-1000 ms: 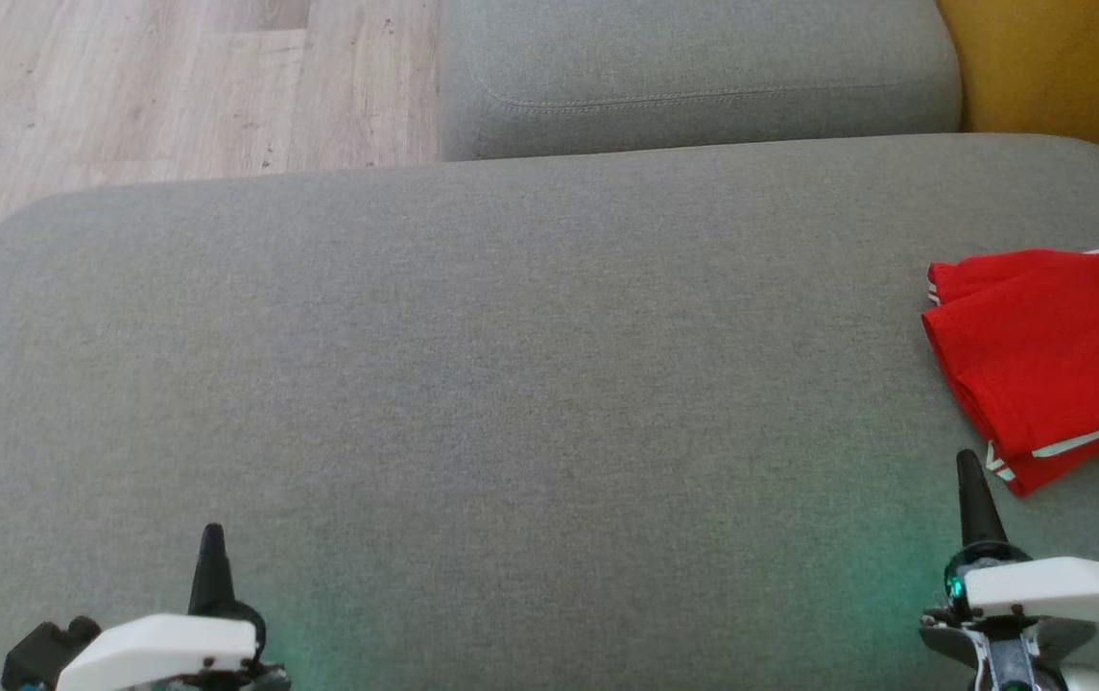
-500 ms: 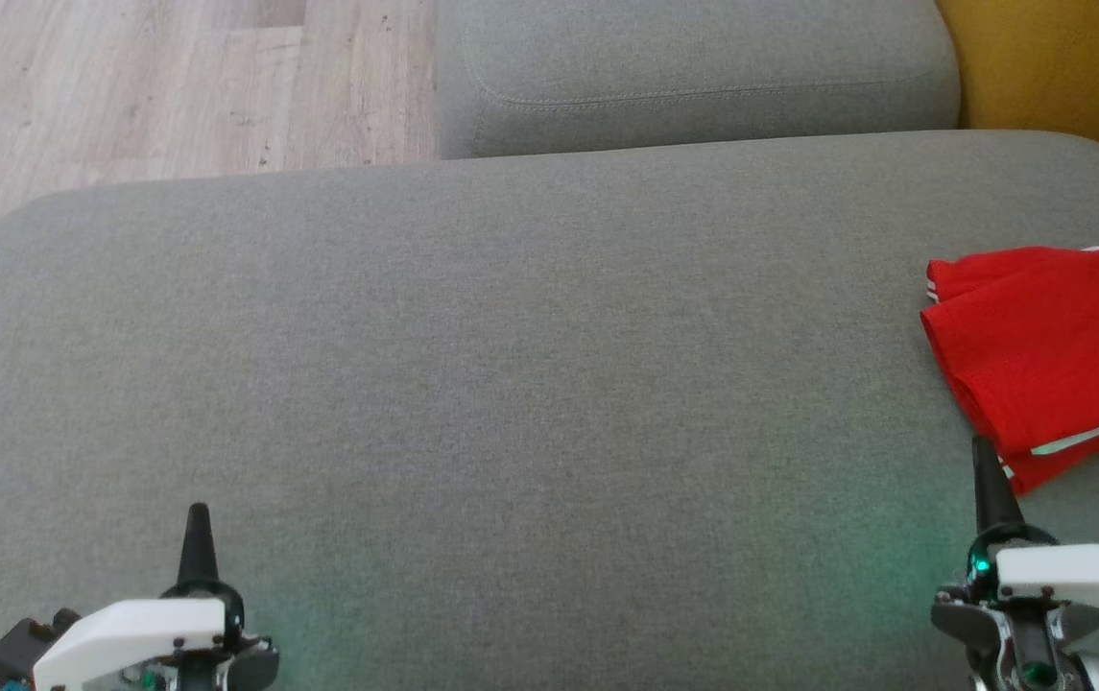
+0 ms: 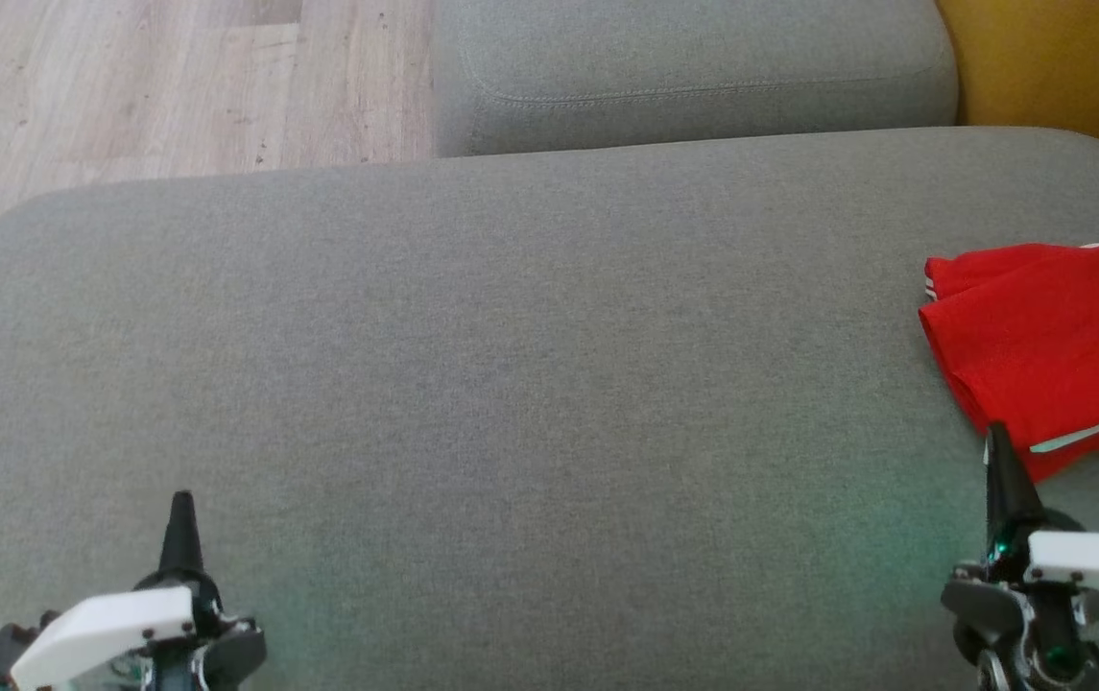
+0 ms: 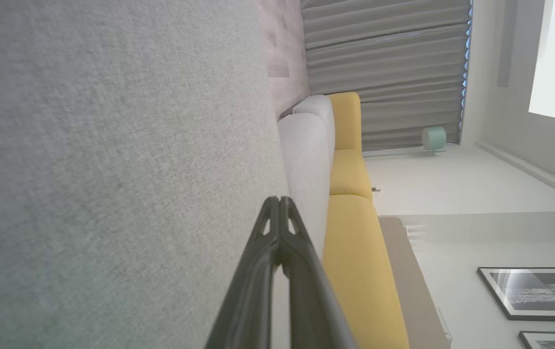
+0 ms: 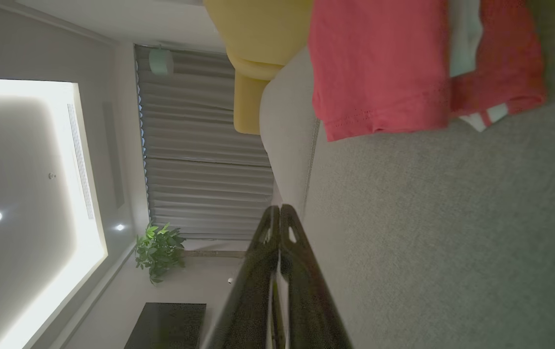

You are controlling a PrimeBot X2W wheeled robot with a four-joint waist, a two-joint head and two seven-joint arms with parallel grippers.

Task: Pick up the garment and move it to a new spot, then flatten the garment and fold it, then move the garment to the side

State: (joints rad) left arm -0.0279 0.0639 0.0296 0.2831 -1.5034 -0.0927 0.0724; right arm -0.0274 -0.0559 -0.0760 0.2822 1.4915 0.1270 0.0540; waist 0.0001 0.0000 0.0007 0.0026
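The garment (red, folded, with white-striped trim) is carried by the grey upholstered seat cushion. In the head view it is laid flat at the cushion's 3 o'clock edge. A second grey cushion is abutted at 12 o'clock.
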